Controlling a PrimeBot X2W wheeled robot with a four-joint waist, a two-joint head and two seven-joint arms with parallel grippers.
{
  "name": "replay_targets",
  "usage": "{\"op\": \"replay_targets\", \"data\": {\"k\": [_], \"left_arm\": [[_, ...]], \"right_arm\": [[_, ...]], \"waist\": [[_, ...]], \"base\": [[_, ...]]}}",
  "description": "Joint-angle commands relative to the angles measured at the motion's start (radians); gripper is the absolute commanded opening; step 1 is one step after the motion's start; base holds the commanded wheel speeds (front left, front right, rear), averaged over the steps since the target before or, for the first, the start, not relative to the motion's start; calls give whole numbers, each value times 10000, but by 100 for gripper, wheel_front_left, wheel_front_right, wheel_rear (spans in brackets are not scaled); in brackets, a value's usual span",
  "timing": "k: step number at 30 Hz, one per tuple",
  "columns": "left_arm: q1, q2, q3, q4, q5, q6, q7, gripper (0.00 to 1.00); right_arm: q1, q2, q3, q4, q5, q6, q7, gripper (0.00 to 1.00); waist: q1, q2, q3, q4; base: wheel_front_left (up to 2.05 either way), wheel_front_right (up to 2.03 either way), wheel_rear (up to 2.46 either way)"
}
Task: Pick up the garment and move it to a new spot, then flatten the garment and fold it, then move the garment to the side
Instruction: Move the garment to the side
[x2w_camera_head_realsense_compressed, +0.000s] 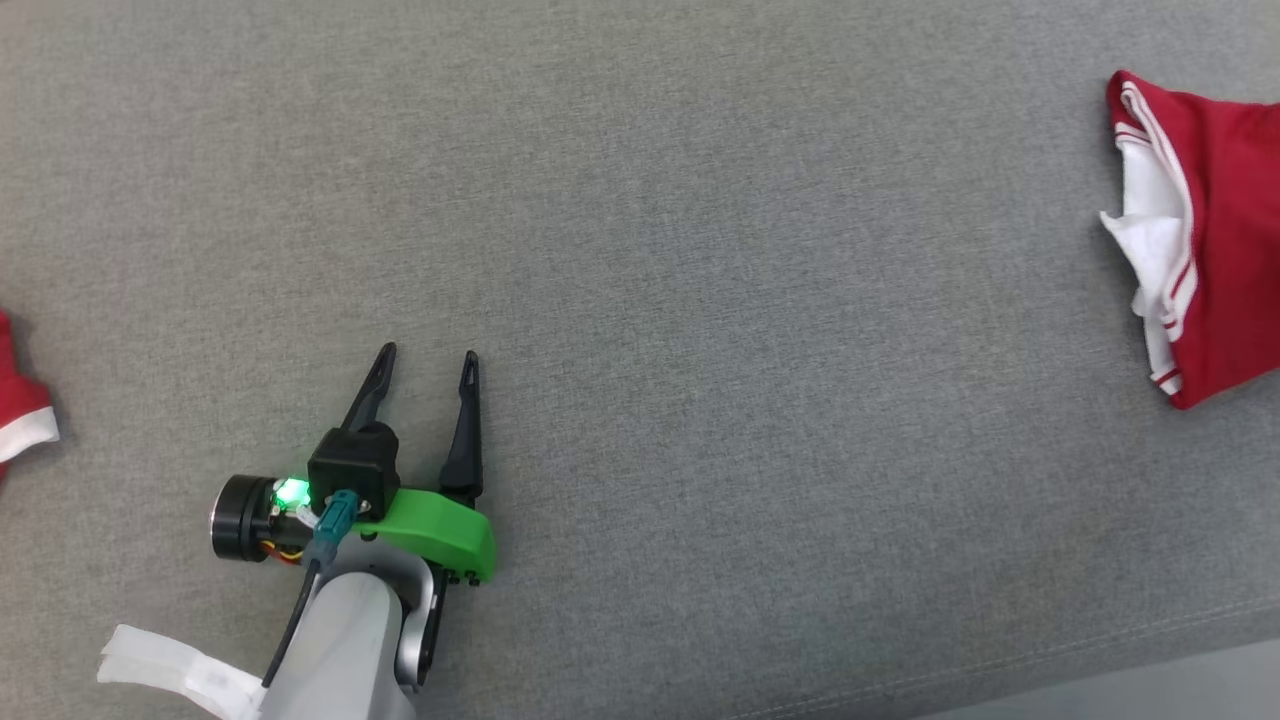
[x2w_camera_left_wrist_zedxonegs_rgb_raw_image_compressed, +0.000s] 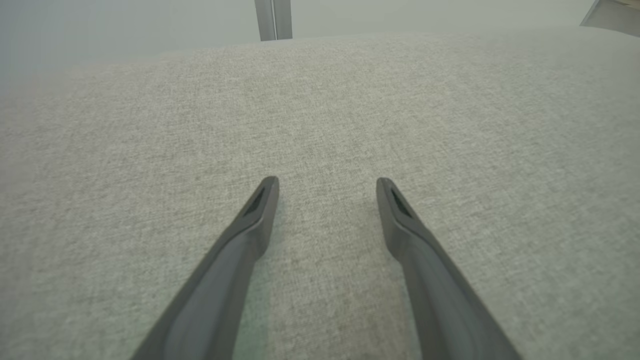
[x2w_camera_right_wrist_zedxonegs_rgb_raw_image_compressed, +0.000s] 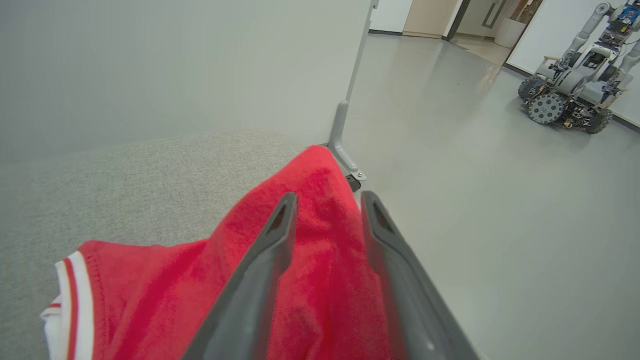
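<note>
The red garment with white striped trim (x2w_camera_head_realsense_compressed: 1210, 230) lies bunched at the far right edge of the head view on the grey fabric surface (x2w_camera_head_realsense_compressed: 700, 250). In the right wrist view the garment (x2w_camera_right_wrist_zedxonegs_rgb_raw_image_compressed: 165, 290) rises in a ridge at the surface's corner. My right gripper (x2w_camera_right_wrist_zedxonegs_rgb_raw_image_compressed: 328, 197) has its two fingers a narrow gap apart with red cloth between them. My left gripper (x2w_camera_head_realsense_compressed: 428, 354) sits low over bare surface at the lower left, far from the garment. The left gripper (x2w_camera_left_wrist_zedxonegs_rgb_raw_image_compressed: 326, 181) is open with nothing between its fingers.
Another bit of red cloth with white trim (x2w_camera_head_realsense_compressed: 20, 410) pokes in at the left edge. The surface's front edge (x2w_camera_head_realsense_compressed: 1100, 660) runs across the lower right. Beyond the corner stand a grey partition post (x2w_camera_right_wrist_zedxonegs_rgb_raw_image_compressed: 345, 125) and another wheeled robot (x2w_camera_right_wrist_zedxonegs_rgb_raw_image_compressed: 570, 95) on the floor.
</note>
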Motion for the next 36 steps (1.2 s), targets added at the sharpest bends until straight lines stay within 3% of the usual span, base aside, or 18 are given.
{"op": "replay_targets", "data": {"k": [1, 5, 12, 23, 36], "left_arm": [[-82, 50, 67, -31, -6, 34, -4, 100], [92, 52, 252, -89, -149, 159, -3, 100], [353, 50, 499, -30, -343, 251, -4, 100], [722, 47, 655, -79, -735, 528, -3, 100], [1370, 45, 1176, 117, -1056, 710, -4, 100]], "right_arm": [[27, 201, -217, -304, -173, -15, -22, 100], [342, 1116, -251, -1646, -510, -15, -22, 100], [1371, 2192, 1267, -3516, 148, -15, -22, 100], [3506, 2847, 2965, -4785, 1703, -15, -22, 100], [5535, 3457, 3606, -5311, 2271, -15, -22, 100]], "waist": [[0, 0, 175, 241], [0, 0, -15, 266], [0, 0, -495, 363], [0, 0, -1206, 978], [0, 0, -2141, 1420]], "base": [[0, 0, 0], [0, 0, 0], [0, 0, 0], [0, 0, 0], [0, 0, 0]]}}
